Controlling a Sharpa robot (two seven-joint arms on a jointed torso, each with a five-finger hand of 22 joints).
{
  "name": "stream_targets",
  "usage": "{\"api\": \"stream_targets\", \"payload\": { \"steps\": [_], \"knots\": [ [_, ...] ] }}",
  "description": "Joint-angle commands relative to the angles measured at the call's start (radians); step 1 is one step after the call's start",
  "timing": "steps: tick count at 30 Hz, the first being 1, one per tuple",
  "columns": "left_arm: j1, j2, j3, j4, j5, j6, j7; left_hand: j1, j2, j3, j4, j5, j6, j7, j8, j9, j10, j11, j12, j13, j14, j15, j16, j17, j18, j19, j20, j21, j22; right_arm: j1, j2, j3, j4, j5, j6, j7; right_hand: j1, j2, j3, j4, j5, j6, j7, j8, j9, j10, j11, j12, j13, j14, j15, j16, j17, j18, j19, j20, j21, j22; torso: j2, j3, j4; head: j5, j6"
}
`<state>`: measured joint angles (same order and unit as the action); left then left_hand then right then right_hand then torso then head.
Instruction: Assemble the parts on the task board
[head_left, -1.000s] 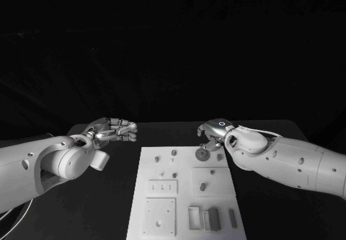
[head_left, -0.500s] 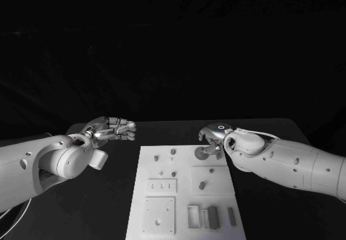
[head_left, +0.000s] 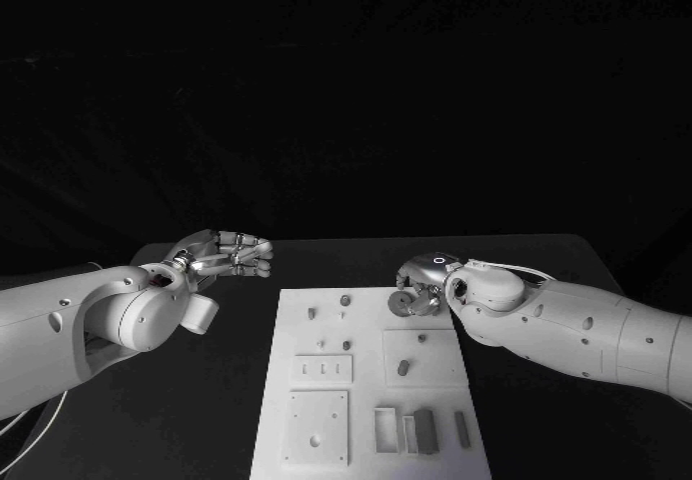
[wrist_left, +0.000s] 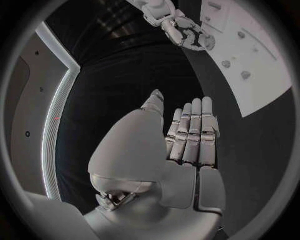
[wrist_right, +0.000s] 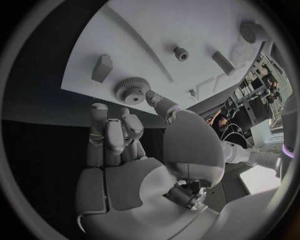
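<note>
- Black worktop (head_left: 216, 400) under a dark backdrop carries the white task board (head_left: 372, 380) at centre.
- Near end of the board: grey parts (head_left: 421, 432) lie beside empty open boxes; unchanged from the earlier frames.
- Right robot hand (head_left: 420, 290) sits at the board's far right corner; it has drawn slightly nearer and lower over the last second.
- Gear (wrist_right: 130, 90), a toothed round part, lies at that corner, the thumb tip just beside it and the fingers curled back. Whether the hand grips it I cannot tell.
- Judgement: the hand is moving in to pick up the gear; the step is not confirmed complete.
- Left robot hand (head_left: 228, 256) stays clear of the board, fingers straight and together, holding nothing.
</note>
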<state>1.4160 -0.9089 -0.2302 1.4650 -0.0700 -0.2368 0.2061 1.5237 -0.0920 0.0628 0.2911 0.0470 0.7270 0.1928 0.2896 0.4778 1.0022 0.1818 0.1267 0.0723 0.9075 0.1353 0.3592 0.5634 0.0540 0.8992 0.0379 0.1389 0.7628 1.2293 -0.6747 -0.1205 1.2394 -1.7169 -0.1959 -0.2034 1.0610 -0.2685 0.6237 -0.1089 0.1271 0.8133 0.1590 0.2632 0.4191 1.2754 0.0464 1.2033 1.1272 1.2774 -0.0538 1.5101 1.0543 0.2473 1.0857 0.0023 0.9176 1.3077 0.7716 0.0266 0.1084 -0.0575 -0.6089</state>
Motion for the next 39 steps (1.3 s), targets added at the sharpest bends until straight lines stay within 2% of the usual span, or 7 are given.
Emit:
{"api": "stream_targets", "payload": {
  "steps": [1, 12, 20, 25, 31, 39],
  "knots": [
    [0.001, 0.001, 0.001, 0.001, -0.005, 0.008, 0.011, 0.007, 0.003, -0.007, -0.001, 0.003, 0.004, 0.023, -0.004, -0.001, -0.004, 0.005, -0.006, -0.001, 0.003, 0.002, -0.004, 0.001, 0.019, 0.008, 0.0, -0.004, -0.002, -0.002, -0.001, -0.001, -0.001, 0.004, 0.028, 0.009, 0.003, 0.0, 0.0, 0.007, 0.003, 0.004, -0.005, 0.002, 0.002, -0.006, -0.004, 0.004, 0.003, -0.007, -0.004, 0.007, 0.003, 0.015, -0.007, 0.001, -0.003, 0.021, -0.001, 0.0003, 0.0009, -0.001, -0.003],
    [0.001, 0.0, 0.001, 0.001, -0.005, 0.007, 0.011, 0.007, 0.004, -0.007, -0.001, 0.003, 0.004, 0.023, -0.004, -0.002, -0.004, 0.006, -0.006, -0.001, 0.003, 0.002, -0.005, 0.002, 0.018, 0.009, 0.0, -0.004, -0.002, -0.009, 0.012, -0.004, -0.026, 0.004, 0.03, 0.016, 0.012, 0.023, 0.0, 0.017, 0.003, 0.029, -0.014, 0.022, 0.01, -0.005, -0.013, 0.008, 0.005, -0.009, -0.012, 0.011, 0.004, 0.015, -0.01, 0.001, 0.001, 0.021, -0.001, 0.001, 0.0021, -0.001, -0.006],
    [0.001, 0.002, 0.001, 0.0, -0.005, 0.008, 0.011, 0.007, 0.004, -0.007, -0.001, 0.003, 0.004, 0.023, -0.005, -0.002, -0.004, 0.006, -0.007, -0.001, 0.003, 0.002, -0.005, 0.002, 0.018, 0.009, 0.0, -0.004, -0.002, -0.009, 0.021, -0.009, -0.045, 0.005, 0.03, 0.023, 0.009, 0.034, -0.003, 0.024, 0.003, 0.031, -0.016, 0.025, 0.011, -0.003, -0.015, 0.011, 0.007, -0.009, -0.014, 0.013, 0.006, 0.015, -0.011, 0.001, 0.002, 0.021, -0.001, 0.0014, 0.0015, 0.001, -0.008],
    [0.001, 0.002, 0.001, 0.0, -0.005, 0.009, 0.011, 0.007, 0.005, -0.007, -0.001, 0.003, 0.004, 0.024, -0.005, -0.002, -0.004, 0.006, -0.007, -0.001, 0.003, 0.002, -0.005, 0.002, 0.018, 0.009, 0.0, -0.005, -0.002, -0.01, 0.026, -0.009, -0.052, 0.006, 0.031, 0.026, 0.013, 0.054, -0.005, 0.023, 0.003, 0.038, -0.019, 0.031, 0.013, -0.001, -0.017, 0.014, 0.009, -0.008, -0.016, 0.015, 0.007, 0.015, -0.013, 0.0, 0.004, 0.021, -0.001, 0.0014, 0.0022, 0.001, -0.01],
    [0.001, 0.002, 0.001, 0.0, -0.005, 0.009, 0.01, 0.007, 0.005, -0.008, -0.001, 0.003, 0.004, 0.024, -0.005, -0.002, -0.004, 0.006, -0.007, -0.001, 0.004, 0.002, -0.005, 0.003, 0.018, 0.009, 0.0, -0.005, -0.002, -0.014, 0.032, -0.012, -0.06, -0.014, 0.035, 0.024, 0.025, 0.087, -0.021, -0.012, 0.003, 0.065, -0.025, 0.048, 0.019, 0.0, -0.023, 0.016, 0.01, -0.01, -0.021, 0.019, 0.006, 0.015, -0.019, 0.0, 0.008, 0.021, 0.0, 0.0013, 0.0022, 0.002, -0.011],
    [0.001, 0.001, 0.001, 0.0, -0.005, 0.008, 0.009, 0.007, 0.005, -0.008, -0.001, 0.003, 0.004, 0.024, -0.005, -0.002, -0.004, 0.006, -0.008, -0.001, 0.004, 0.002, -0.006, 0.003, 0.018, 0.009, 0.0, -0.005, -0.002, -0.017, 0.032, -0.017, -0.058, -0.058, 0.027, 0.024, 0.042, 0.11, -0.028, -0.08, 0.004, 0.139, -0.038, 0.086, 0.038, -0.001, -0.035, 0.017, 0.011, -0.016, -0.026, 0.02, -0.004, 0.015, -0.024, 0.003, 0.01, 0.019, -0.001, 0.0012, 0.001, 0.002, -0.013]
  ]
}}
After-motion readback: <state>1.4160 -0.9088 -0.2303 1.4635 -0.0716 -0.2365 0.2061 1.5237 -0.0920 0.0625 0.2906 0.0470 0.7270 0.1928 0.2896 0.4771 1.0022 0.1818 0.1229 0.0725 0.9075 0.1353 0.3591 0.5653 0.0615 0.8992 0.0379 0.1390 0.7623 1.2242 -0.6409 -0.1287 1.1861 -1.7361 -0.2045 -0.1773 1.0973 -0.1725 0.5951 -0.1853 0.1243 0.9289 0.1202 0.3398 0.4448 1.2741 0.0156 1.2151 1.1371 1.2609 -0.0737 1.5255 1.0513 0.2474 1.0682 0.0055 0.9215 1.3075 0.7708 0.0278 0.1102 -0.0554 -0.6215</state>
